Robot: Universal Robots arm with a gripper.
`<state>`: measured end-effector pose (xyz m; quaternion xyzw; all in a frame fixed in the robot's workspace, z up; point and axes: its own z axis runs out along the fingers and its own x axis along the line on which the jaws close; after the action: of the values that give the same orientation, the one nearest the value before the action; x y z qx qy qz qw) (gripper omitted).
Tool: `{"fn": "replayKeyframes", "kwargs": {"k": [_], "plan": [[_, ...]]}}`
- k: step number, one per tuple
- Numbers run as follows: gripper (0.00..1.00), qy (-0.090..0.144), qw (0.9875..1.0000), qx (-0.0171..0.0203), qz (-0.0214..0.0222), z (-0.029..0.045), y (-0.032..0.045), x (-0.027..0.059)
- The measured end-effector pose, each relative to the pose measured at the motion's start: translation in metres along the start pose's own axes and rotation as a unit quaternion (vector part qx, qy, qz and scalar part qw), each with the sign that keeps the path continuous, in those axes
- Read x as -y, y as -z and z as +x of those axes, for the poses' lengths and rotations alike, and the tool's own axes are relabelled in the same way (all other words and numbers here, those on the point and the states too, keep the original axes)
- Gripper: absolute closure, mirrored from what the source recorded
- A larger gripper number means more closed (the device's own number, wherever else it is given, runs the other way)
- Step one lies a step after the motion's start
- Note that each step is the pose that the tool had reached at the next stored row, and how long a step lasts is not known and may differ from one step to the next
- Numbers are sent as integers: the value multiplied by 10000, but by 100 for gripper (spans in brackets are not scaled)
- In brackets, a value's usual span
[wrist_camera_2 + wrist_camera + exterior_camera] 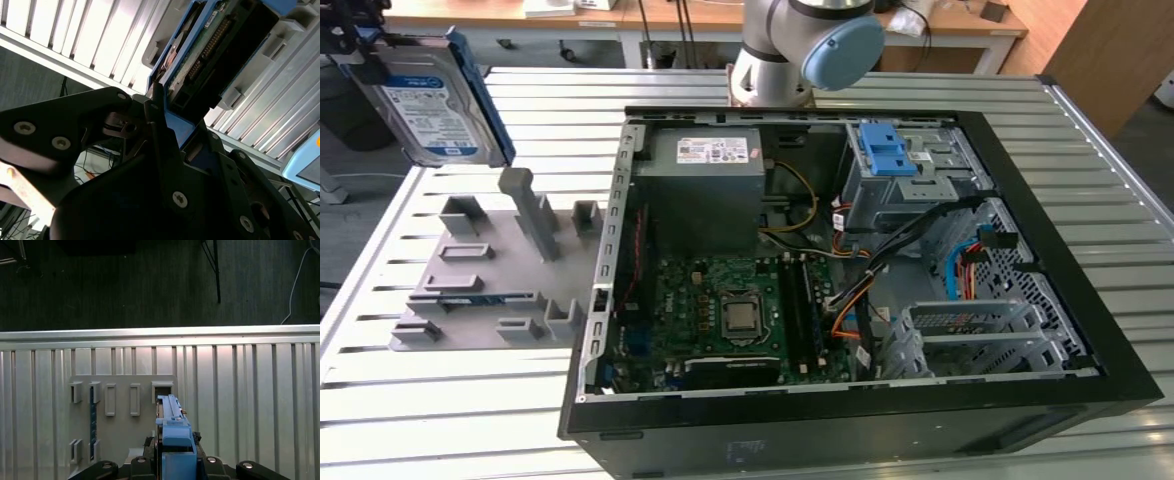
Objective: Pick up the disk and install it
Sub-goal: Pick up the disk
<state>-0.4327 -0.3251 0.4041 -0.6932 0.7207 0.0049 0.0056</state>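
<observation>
You have the first half of the job done: the disk (434, 95) is off the grey slotted holder (494, 270) and hangs in the air above it, at the exterior view's far left, upright on edge with its labelled face towards that camera. In the first wrist view the disk (172, 425) sits over the holder (122, 412), whose slots hold only a thin memory stick, so judge the pick-up as finished. The install is not yet done. The open computer case (854, 430) lies on the slatted worktop (454, 400) with its side off, and the grey cage with blue latches (901, 160) near its far corner is well apart from the disk, with nothing blue-framed seated in it as far as you can see. Your hand (180, 122) is pinched on the disk's blue carrier: in the second wrist view a dark finger (155, 117) presses against the frame's edge, and the disk's connector end (220, 45) juts out beyond the grip, touching nothing else.
</observation>
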Motion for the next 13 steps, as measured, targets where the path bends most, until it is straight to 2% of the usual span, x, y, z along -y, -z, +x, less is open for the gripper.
{"fn": "replayKeyframes", "kwargs": {"k": [13], "plan": [[64,0,10000,0,0,-8,169,0]]}}
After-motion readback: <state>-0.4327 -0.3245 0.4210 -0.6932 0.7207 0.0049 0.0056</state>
